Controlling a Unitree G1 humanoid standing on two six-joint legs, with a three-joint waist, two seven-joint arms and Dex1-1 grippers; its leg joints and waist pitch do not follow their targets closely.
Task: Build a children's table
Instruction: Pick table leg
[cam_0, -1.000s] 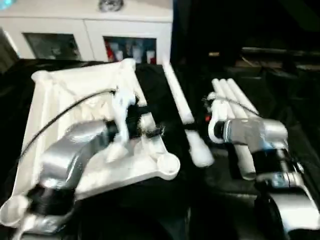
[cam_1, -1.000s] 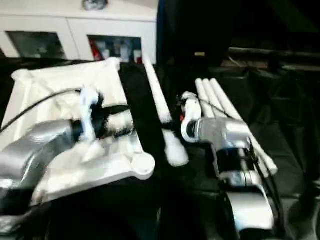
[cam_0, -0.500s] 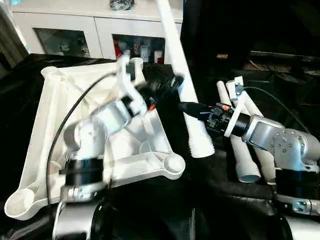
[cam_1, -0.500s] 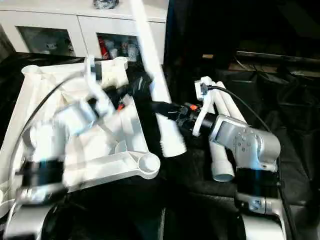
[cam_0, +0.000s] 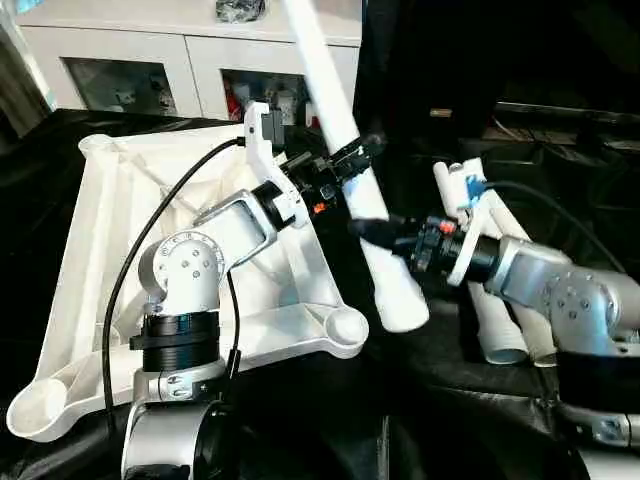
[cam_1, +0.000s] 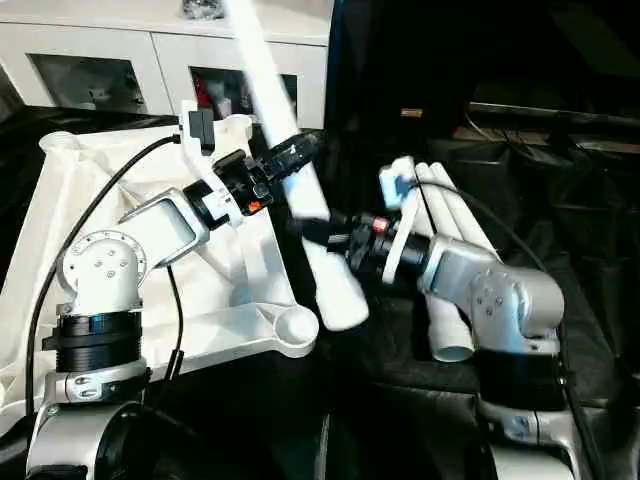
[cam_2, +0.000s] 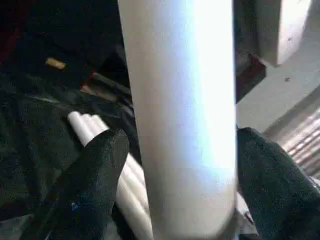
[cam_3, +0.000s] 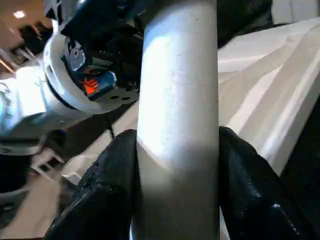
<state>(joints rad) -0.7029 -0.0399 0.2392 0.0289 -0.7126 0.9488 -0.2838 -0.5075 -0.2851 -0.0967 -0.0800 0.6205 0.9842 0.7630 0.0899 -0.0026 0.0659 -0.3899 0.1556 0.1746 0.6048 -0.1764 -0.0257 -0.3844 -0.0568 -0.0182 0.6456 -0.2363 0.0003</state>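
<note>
Jaws of both grippers flank one unmarked leg (cam_0: 345, 160).

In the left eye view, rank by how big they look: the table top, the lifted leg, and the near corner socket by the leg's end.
1. table top, largest.
2. lifted leg, long but narrow; its upper end is cut off by the frame.
3. near corner socket, smallest.

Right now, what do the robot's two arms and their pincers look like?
Both forearms are silver metal with rounded joint housings and black ribbed collars. A black cable loops along the left arm and another runs to the right arm. Each wrist carries a white bracket with small red-orange marks. The left pincer and right pincer have black fingers.
</note>
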